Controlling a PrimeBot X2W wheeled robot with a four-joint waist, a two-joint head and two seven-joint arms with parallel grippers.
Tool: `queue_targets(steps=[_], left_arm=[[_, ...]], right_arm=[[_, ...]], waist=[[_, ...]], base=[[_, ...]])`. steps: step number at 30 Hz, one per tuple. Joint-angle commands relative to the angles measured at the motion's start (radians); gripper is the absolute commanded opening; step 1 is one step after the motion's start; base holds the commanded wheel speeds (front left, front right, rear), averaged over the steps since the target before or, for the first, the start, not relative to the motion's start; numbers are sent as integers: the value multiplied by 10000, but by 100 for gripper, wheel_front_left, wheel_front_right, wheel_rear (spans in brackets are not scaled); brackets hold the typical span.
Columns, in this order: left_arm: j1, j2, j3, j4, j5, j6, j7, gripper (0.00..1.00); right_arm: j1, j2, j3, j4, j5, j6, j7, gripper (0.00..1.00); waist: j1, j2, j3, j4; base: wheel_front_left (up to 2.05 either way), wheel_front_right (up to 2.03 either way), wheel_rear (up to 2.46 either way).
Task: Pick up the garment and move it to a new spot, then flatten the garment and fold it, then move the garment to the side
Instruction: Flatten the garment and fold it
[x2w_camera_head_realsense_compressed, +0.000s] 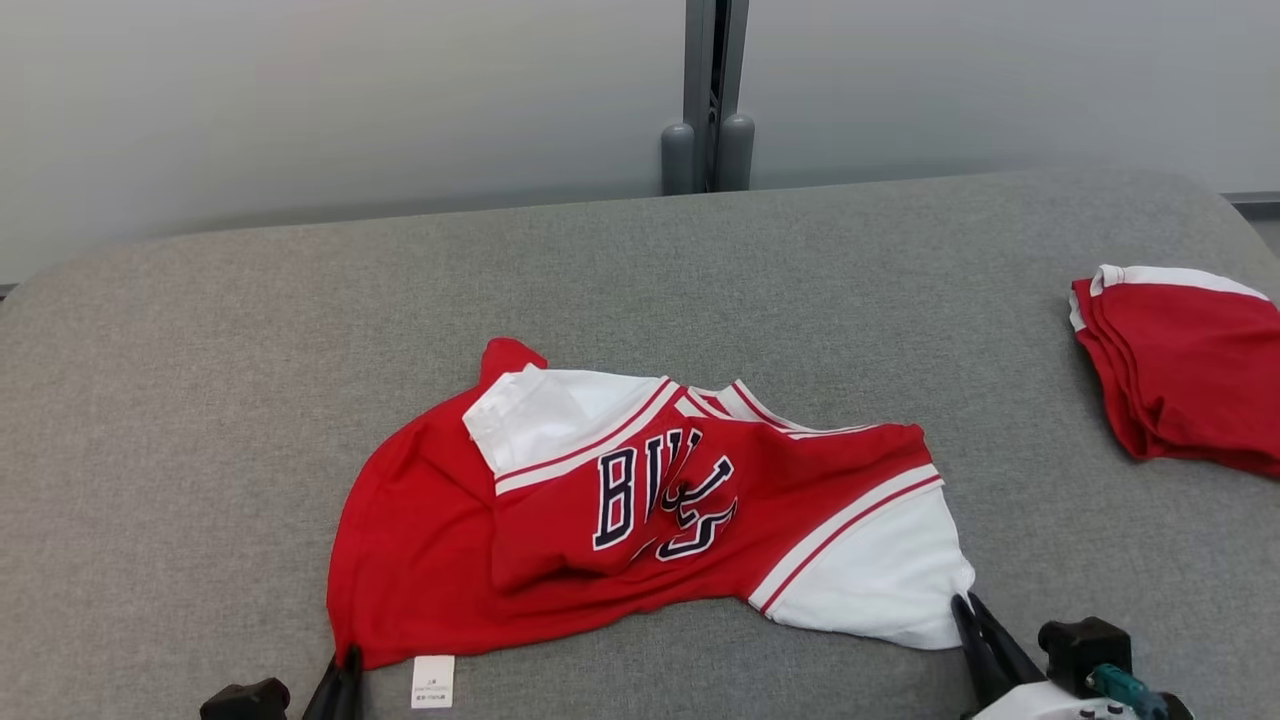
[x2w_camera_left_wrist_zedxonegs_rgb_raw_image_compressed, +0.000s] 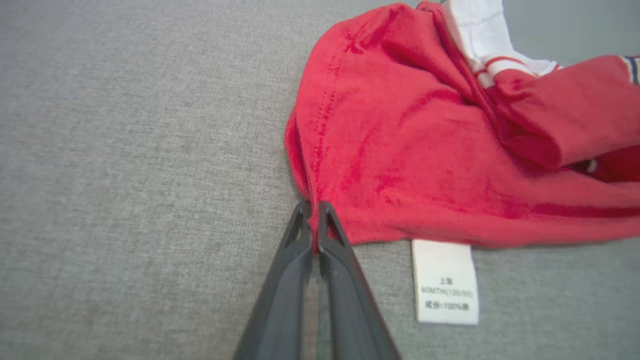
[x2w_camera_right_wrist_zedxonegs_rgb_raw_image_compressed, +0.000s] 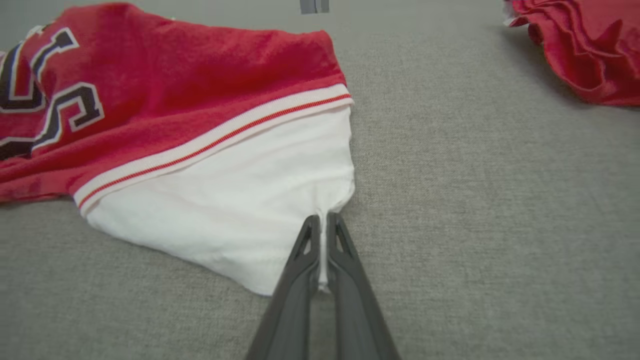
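The left claw (x2w_camera_left_wrist_zedxonegs_rgb_raw_image_compressed: 314, 220) is clenched on the red hem corner of the crumpled red-and-white cotton jersey with dark lettering (x2w_camera_head_realsense_compressed: 560, 520). The right claw (x2w_camera_right_wrist_zedxonegs_rgb_raw_image_compressed: 324, 225) is pinched on the edge of its white panel. The jersey lies mid-way across the grey cloth-covered desk (x2w_camera_head_realsense_compressed: 200, 400), near the robot's side, its white care label (x2w_camera_left_wrist_zedxonegs_rgb_raw_image_compressed: 445, 280) poking out. Holding two near corners apart looks meant to lift and spread the cloth evenly. Bare cloth lies left and behind; the folded red pile (x2w_camera_head_realsense_compressed: 1190, 370) sits well apart at the right edge.
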Motion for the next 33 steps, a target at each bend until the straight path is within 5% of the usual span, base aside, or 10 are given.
queue_targets(steps=[1, 11, 22, 26, 33], left_arm=[[-30, 17, 9, -67, 42, -49, 5, 0], [-678, 76, 761, -2977, 603, -400, 2, 0], [-3940, 1969, 355, -5517, 709, -606, 579, 0], [-5598, 3025, -99, -5957, 618, -605, 1925, 0], [-7928, 3601, -757, -4779, 639, -607, 2281, 0]], right_arm=[[-57, -70, -31, -110, 30, -3, 5, 0], [-1274, -253, -788, -2853, 1023, -3, 5, 0], [-4314, -1731, -937, -4871, 1747, -3, 103, 0], [-5735, -2345, -856, -4997, 1952, -3, 905, 0], [-8147, -2351, -610, -3850, 1481, -3, 1267, 0]], waist=[[0, 0, -73, 12], [0, 0, -752, 22], [0, 0, -847, 121], [0, 0, 16, 200], [0, 0, 2304, 233]], base=[[0, 0, 0], [0, 0, 0], [0, 0, 0], [0, 0, 0], [0, 0, 0]])
